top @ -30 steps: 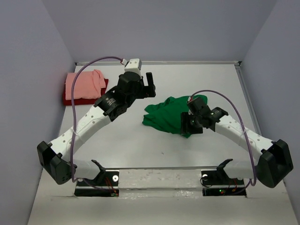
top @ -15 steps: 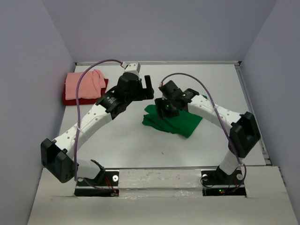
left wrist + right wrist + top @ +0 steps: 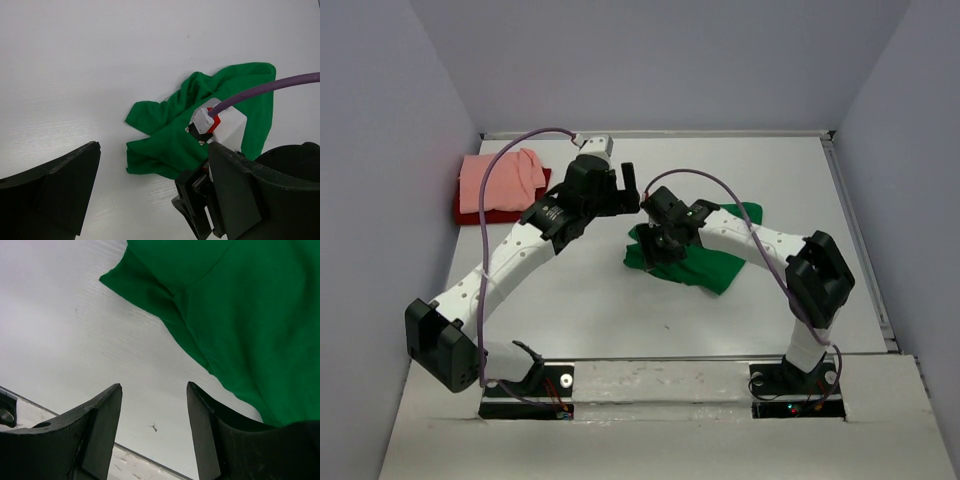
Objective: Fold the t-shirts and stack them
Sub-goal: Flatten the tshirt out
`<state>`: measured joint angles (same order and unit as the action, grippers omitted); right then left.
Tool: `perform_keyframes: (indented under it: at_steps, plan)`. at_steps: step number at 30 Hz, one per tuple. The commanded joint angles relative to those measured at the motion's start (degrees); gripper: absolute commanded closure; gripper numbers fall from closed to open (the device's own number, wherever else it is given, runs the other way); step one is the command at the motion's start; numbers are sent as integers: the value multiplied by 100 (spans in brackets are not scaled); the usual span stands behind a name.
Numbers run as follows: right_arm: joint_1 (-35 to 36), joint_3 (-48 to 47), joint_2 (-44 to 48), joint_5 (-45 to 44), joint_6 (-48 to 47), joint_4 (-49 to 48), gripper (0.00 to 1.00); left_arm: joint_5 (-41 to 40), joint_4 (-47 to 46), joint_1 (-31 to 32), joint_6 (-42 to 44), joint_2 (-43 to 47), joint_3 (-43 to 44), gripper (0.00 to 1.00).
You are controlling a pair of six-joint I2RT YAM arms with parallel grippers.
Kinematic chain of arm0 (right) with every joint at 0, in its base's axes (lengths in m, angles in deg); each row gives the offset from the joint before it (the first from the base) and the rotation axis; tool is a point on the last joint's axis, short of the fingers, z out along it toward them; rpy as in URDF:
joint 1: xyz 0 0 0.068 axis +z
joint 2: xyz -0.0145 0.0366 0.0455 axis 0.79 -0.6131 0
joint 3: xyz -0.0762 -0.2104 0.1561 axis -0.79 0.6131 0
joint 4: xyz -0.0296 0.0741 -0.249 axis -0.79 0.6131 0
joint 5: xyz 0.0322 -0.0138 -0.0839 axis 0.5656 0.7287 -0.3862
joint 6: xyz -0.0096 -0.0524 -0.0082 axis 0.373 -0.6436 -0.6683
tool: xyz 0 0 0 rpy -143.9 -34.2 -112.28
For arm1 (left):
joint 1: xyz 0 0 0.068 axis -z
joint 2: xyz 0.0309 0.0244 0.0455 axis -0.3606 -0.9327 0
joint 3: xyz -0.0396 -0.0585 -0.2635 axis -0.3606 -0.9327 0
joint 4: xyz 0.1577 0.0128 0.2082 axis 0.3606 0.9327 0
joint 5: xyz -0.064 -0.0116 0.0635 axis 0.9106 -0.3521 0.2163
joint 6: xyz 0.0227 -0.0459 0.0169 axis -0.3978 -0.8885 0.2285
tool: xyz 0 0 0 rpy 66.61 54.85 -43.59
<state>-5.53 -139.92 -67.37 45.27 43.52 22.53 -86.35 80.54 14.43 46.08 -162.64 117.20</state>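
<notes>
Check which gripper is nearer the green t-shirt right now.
Right. The right gripper is open over the green t-shirt's left edge, holding nothing. The left gripper, also open, sits apart from it, off its far-left corner above the table.

Bright, even light; the green t-shirt (image 3: 165,145) casts only a faint soft shadow; focus sharp.

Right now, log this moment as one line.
left gripper open, empty | right gripper open, at edge of green shirt | green shirt crumpled | pink shirt on red shirt, far left
</notes>
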Motion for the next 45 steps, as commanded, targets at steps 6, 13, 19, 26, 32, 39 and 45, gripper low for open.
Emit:
perform_keyframes:
  at_steps: [6,13,19,26,32,39,45]
  plan:
    - [-236,33,70,-116,-190,-212,40,470,-294,-998,234,-21,28,1]
    - [-420,-266,-290,-38,-374,-221,41,927,-399,-1825,410,-540,450,1]
    - [-473,-696,-853,130,-646,-160,42,963,-540,-1896,384,-602,433,1]
    - [-473,-1408,-1433,103,-805,69,43,1138,-637,-1887,401,-540,266,1]
    - [-473,-1585,-1522,147,-779,157,46,1165,-689,-1905,463,-540,99,1]
    - [-473,-1409,-1451,129,-656,78,64,1297,-769,-1896,428,-584,-95,1]
    - [-473,-1277,-1407,129,-638,34,76,1112,-672,-1914,551,-540,2,1]
